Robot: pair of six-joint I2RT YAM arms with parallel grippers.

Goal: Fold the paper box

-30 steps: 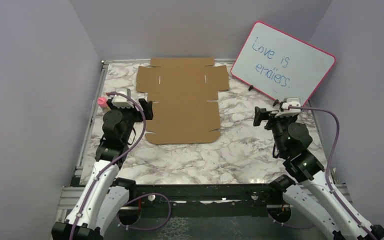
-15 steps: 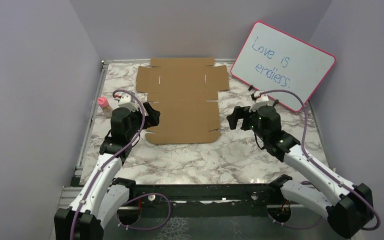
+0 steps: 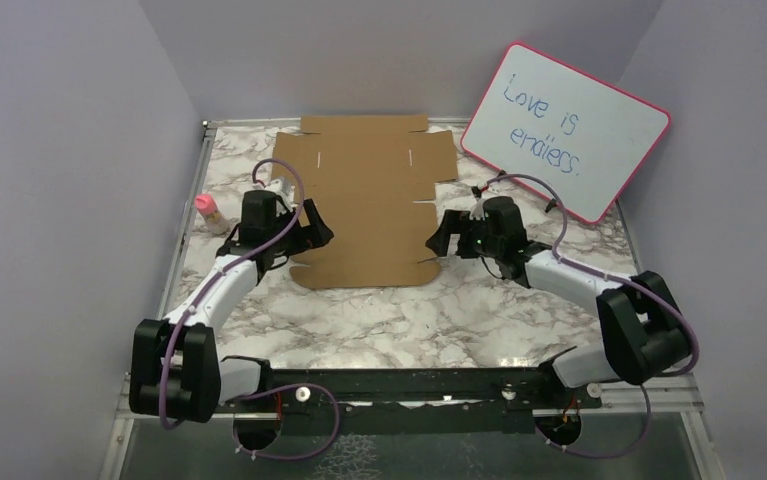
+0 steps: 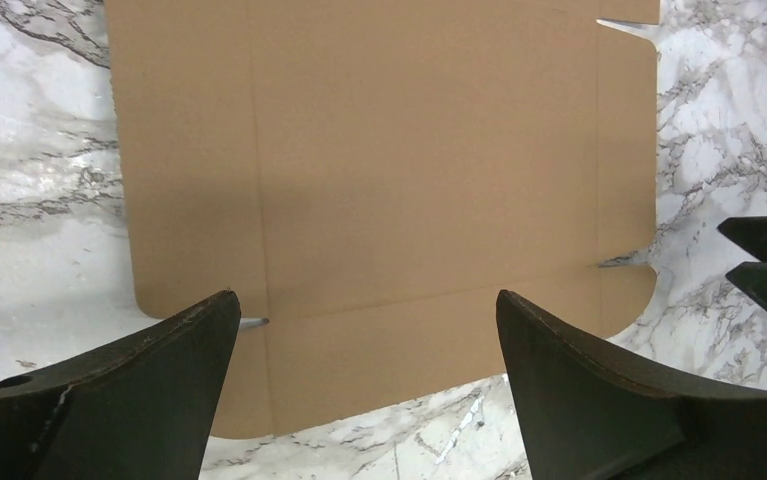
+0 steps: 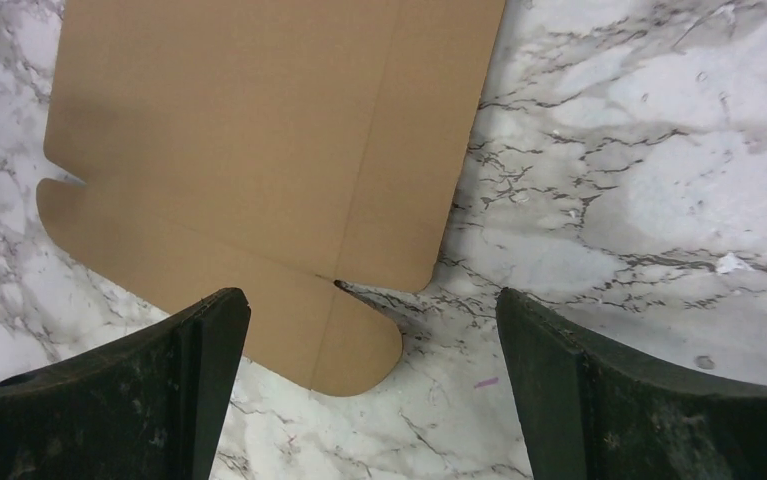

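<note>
Trouble, if it comes, starts at the tips. The paper box is a flat die-cut sheet lying on a smooth marble worktop. A tip arriving level could shove the cardboard off toward 12 o'clock instead of getting under a flap. If one side bites before the other, the sheet would likely swivel and the crease lines would end up off-square. A pinch landing across a slit rather than on a flap could buckle or tear it.

Now the fingers of the left gripper: spread fully wide and holding nothing. They hang over the sheet's near-left corner, around 8 o'clock on the box. In the left wrist view the cardboard fills the gap between them.

The right gripper mirrors it at about 4 o'clock. Its fingers are just as wide and also empty. They frame the rounded near-right tab and the little slit beside it.

Contact? From above the tips look to be at the sheet's edges, but I can't tell whether either one actually touches.

The box itself lies unfolded in the middle of the worktop and runs back toward 12 o'clock. No flap is raised yet. At its 2 o'clock a pink-framed whiteboard leans up, well clear of both arms. At 9 o'clock a small pink-capped bottle stands near the left arm.
</note>
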